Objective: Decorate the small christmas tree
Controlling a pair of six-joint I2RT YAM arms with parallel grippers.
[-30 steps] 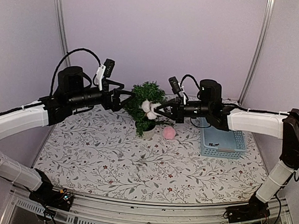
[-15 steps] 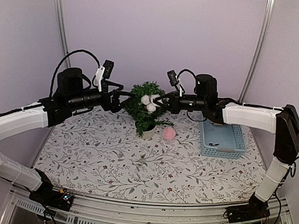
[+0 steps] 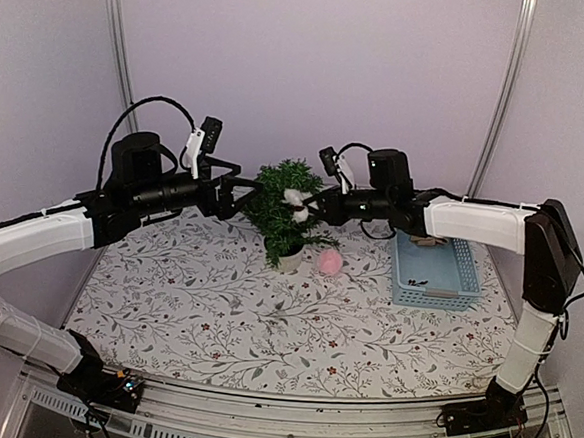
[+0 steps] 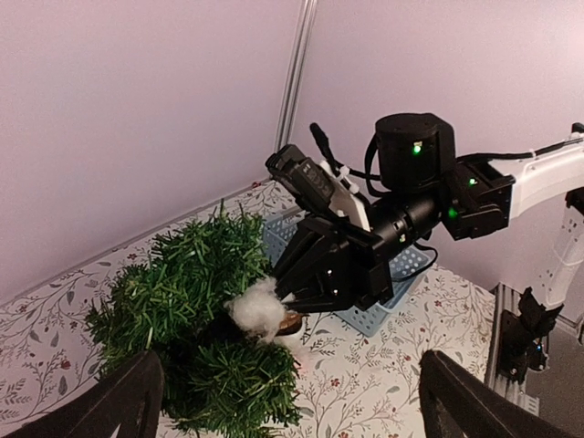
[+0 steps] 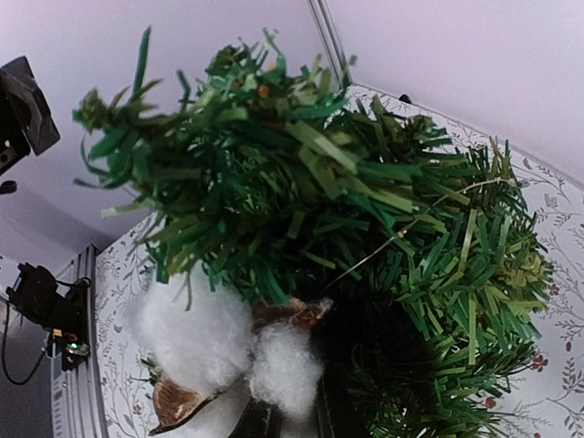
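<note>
The small christmas tree (image 3: 281, 210) stands in its white pot (image 3: 290, 261) at the back middle of the table. My right gripper (image 3: 315, 207) is just opening on a white cotton boll ornament (image 3: 295, 203) with brown husks and presses it into the tree's upper right branches. In the right wrist view the cotton (image 5: 196, 339) sits against the green needles (image 5: 383, 228), hiding most of my right gripper (image 5: 274, 422). My left gripper (image 3: 244, 194) is open and empty at the tree's left side. In the left wrist view the tree (image 4: 187, 301), the cotton (image 4: 255, 308) and the right gripper (image 4: 306, 290) all show.
A pink pompom (image 3: 328, 262) lies on the floral tablecloth just right of the pot. A light blue basket (image 3: 435, 271) stands at the right, under the right arm. Lilac walls close the back and both sides.
My right gripper has carried the cotton ornament down and toward the back, at the tree's upper branches. The left arm has not moved.
</note>
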